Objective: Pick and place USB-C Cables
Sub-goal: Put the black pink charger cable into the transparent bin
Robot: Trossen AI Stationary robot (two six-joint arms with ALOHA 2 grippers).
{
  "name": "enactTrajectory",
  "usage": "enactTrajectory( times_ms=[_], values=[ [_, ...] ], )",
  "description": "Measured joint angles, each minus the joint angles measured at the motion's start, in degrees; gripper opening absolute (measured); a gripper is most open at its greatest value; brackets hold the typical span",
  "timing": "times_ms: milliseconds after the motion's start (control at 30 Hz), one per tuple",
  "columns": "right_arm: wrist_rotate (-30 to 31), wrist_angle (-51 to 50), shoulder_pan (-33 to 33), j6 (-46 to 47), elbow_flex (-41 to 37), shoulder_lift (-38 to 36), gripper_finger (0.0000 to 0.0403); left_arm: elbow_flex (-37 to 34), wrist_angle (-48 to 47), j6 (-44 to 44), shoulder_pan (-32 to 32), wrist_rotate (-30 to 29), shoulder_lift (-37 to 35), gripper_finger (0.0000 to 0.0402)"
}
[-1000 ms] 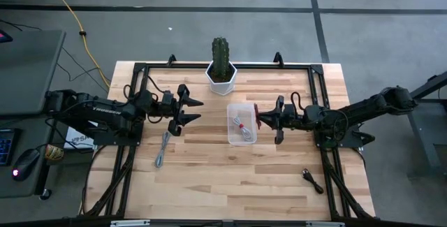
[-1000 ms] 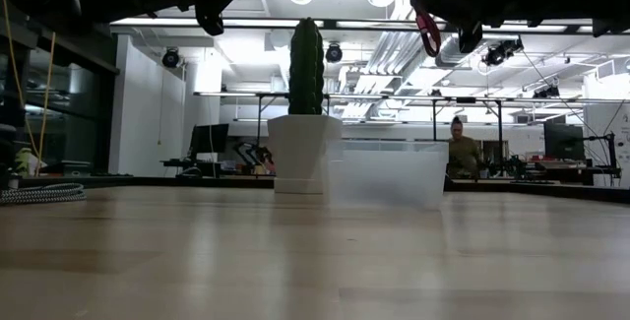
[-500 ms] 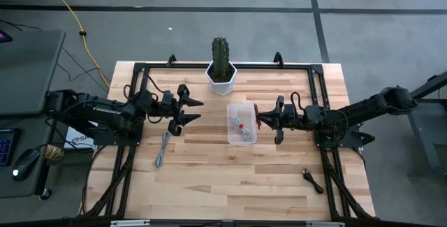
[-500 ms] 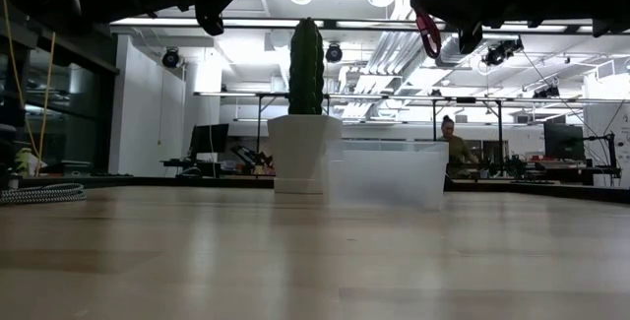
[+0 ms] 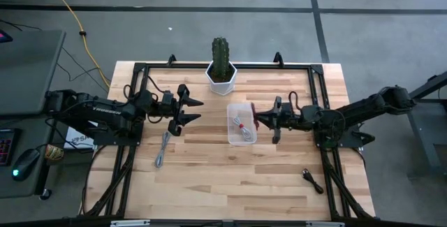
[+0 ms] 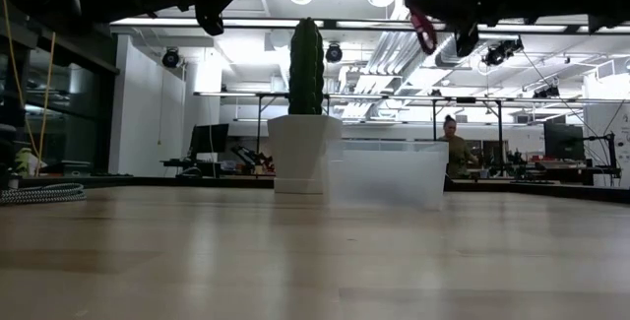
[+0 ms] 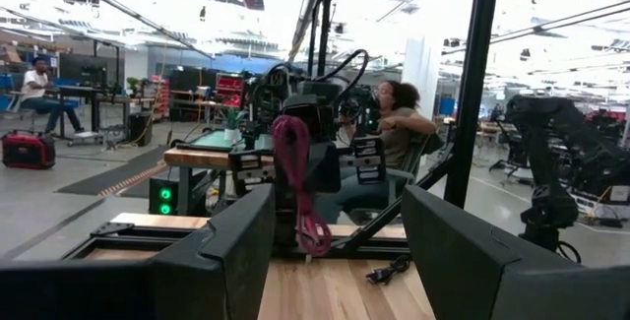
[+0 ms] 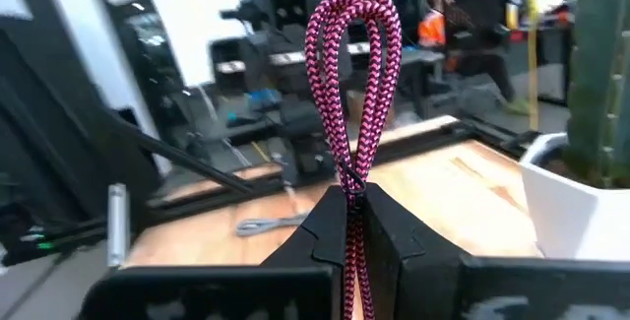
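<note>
A pink braided USB-C cable (image 8: 352, 74) stands as a folded loop in my shut right gripper (image 5: 261, 119), which hovers at the right edge of a clear box (image 5: 242, 137). The loop also shows in the low view as the pink cable (image 6: 425, 27) and in the left wrist view as the pink cable (image 7: 295, 187). A pale cable with a red bit (image 5: 242, 125) lies in the box. The grey cable (image 5: 163, 150) lies flat on the table below my open left gripper (image 5: 190, 111). The black cable (image 5: 312, 179) lies near the table's right near corner. My right gripper pinches the pink cable between its two fingers just below the loop (image 8: 351, 184), with both strands of the fold in the pinch. The fingers lie level, pointing toward the table's left. The loop sticks out beyond the fingertips, lifted clear of table and box.
A cactus in a white pot (image 5: 221, 65) stands on the table just beyond the box's far end. A black frame (image 5: 140, 70) runs round the table's edge. Bare wood lies between the box and the near edge. People sit in the room beyond the table (image 6: 455, 148).
My right gripper has moved a little toward the table's left, closer over the box, carrying the pink loop with it. The left arm has kept still.
</note>
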Motion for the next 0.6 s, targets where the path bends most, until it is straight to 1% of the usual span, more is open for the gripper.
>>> enactTrajectory(
  times_ms=[100, 200, 267, 467, 600],
  values=[
    [3.61, -9.62, 0.0, 2.16, 6.68, 5.2, 0.0001, 0.0, 0.02, 0.0, 0.01, -0.13, -0.01, 0.0202],
    [10.71, -22.35, -0.01, 5.22, 15.07, 11.88, 0.0001, 0.0, 0.0, -0.02, 0.0, -0.13, -0.01, 0.0202],
    [13.7, -30.0, -0.59, 7.67, 20.04, 16.18, 0.0001, 0.0, -0.04, -0.02, 0.0, -0.13, -0.01, 0.0202],
    [11.25, -46.23, -2.53, 17.25, 30.04, 26.55, 0.0001, 0.0, -0.01, -0.02, 0.0, -0.11, -0.01, 0.0202],
    [12.3, -57.29, -3.32, 23.39, 34.65, 31.1, 0.0001, 0.0, -0.04, -0.02, 0.02, -0.11, -0.01, 0.0202]
  ],
)
